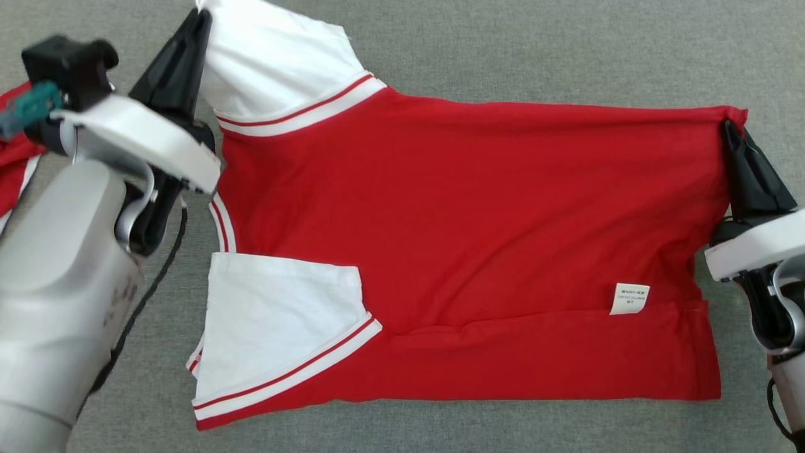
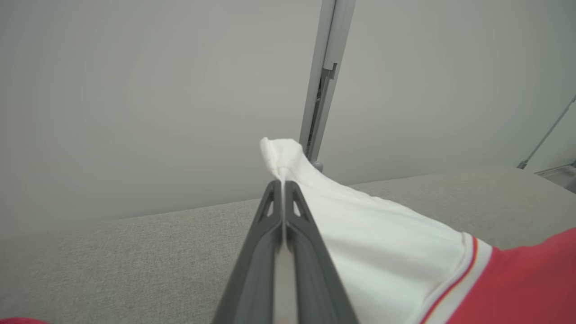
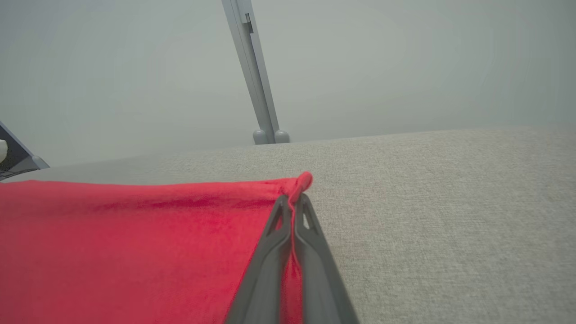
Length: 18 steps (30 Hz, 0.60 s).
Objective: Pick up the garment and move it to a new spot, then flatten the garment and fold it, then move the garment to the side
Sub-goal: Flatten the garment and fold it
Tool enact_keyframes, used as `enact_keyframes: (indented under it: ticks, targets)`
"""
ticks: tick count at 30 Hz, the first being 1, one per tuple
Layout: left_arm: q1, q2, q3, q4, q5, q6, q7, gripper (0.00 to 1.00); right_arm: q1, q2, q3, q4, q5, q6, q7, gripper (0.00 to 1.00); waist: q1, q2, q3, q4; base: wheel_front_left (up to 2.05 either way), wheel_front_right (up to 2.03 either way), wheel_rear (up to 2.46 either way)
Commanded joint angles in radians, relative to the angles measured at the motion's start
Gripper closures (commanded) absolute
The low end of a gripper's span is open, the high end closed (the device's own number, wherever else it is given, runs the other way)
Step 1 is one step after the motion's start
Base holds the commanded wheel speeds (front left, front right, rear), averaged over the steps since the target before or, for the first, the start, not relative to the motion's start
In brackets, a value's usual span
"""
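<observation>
Head view: left tool (image 1: pixel 200 19) pinches garment (image 1: pixel 465 251) sleeve; right tool (image 1: pixel 729 129) pinches hem

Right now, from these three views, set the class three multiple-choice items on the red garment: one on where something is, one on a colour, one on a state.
1. Where is the white label on the garment?
A) at the neck end
B) on the red body, towards the right gripper
C) off the garment

2. What colour are the sleeves?
A) blue
B) all red
C) white with red-striped cuffs

3. How do the right gripper's jaws stand?
A) shut on a red corner
B) wide open
C) shut on nothing

Answers:
1 B, the label lies on red cloth near the hem.
2 C, the head view shows both sleeves white with striped edges.
3 A, the right wrist view shows red cloth pinched between them.
</observation>
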Motion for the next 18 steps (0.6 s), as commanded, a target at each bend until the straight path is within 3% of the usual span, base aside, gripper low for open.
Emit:
enact_keyframes:
  ticks: [1, 10, 18]
  targets:
    - [0.035, 0.013, 0.030, -0.029, 0.023, 0.008, -0.001, 1.00, 0.018, -0.009, -0.006, -0.008, 0.008, -0.002, -0.012, 1.00, 0.0000, 0.0000, -0.009, 0.007, 0.00, 0.00, 0.00]
    - [0.435, -0.008, 0.226, -0.347, 0.165, 0.051, -0.002, 1.00, 0.173, -0.013, -0.011, -0.091, 0.095, -0.002, -0.080, 1.00, 0.0000, 0.0000, -0.062, 0.031, 0.00, 0.00, 0.00]
    - [0.732, -0.016, 0.248, -0.511, 0.185, 0.119, 0.004, 1.00, 0.303, -0.013, -0.023, -0.109, 0.144, -0.002, -0.112, 1.00, 0.0000, 0.0000, -0.104, 0.035, 0.00, 0.00, 0.00]
